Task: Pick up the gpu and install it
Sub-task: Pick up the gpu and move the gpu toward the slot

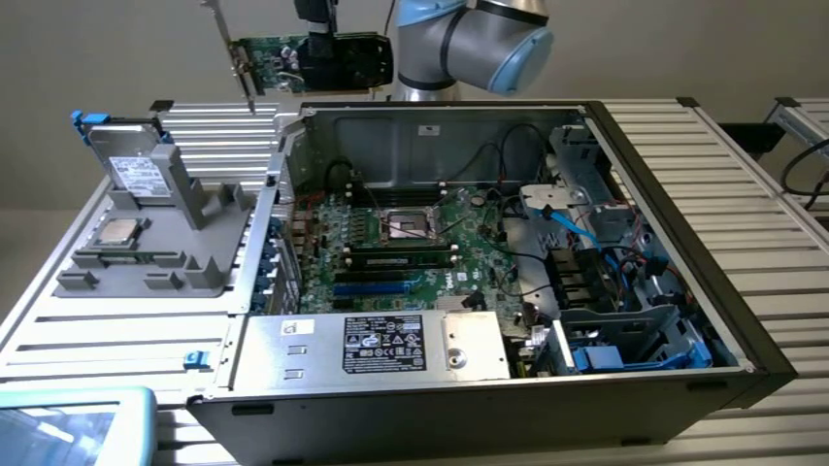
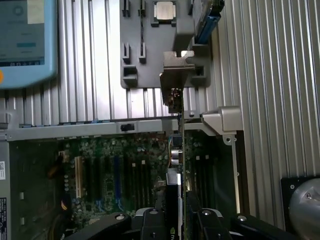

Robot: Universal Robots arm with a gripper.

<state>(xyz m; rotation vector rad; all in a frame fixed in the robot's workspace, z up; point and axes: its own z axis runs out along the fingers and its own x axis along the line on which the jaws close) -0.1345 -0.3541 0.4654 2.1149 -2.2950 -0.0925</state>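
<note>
In the exterior view we see the gripper [image 1: 315,29] high in the air over the far corner of the case [image 1: 725,291], on the exterior view's left. The gpu [image 1: 275,58] hangs from it. The jaws are closed on the upper edge of the card, next to the black cooler, and the gpu touches nothing else. It is well above the case and not inside it. This view gives us the broad face of the card: the green board, the cooler, and the silver bracket [image 1: 244,83] pointing down at the end nearer the exterior view's left.

The wrist view looks along the card, so there the gpu [image 2: 181,150] appears edge-on, as a thin line. The gripper [image 2: 182,222] has one finger pressed on each side of it, which the exterior view cannot show so clearly. The bracket [image 2: 176,80] is at the end far from the jaws. Behind the card we see the motherboard [image 2: 115,175] inside the case, with its long slots [image 2: 78,175], and the grey side rim of the case.

The exterior view alone gives us the whole open case on the ribbed worktop [image 1: 725,146]. A grey tray [image 1: 143,262] lies beside the case on the exterior view's left. A drive [image 1: 136,170] stands upright in it and a processor [image 1: 119,231] lies flat. A blue-rimmed screen [image 2: 22,40] lies near the front corner of the case.
</note>
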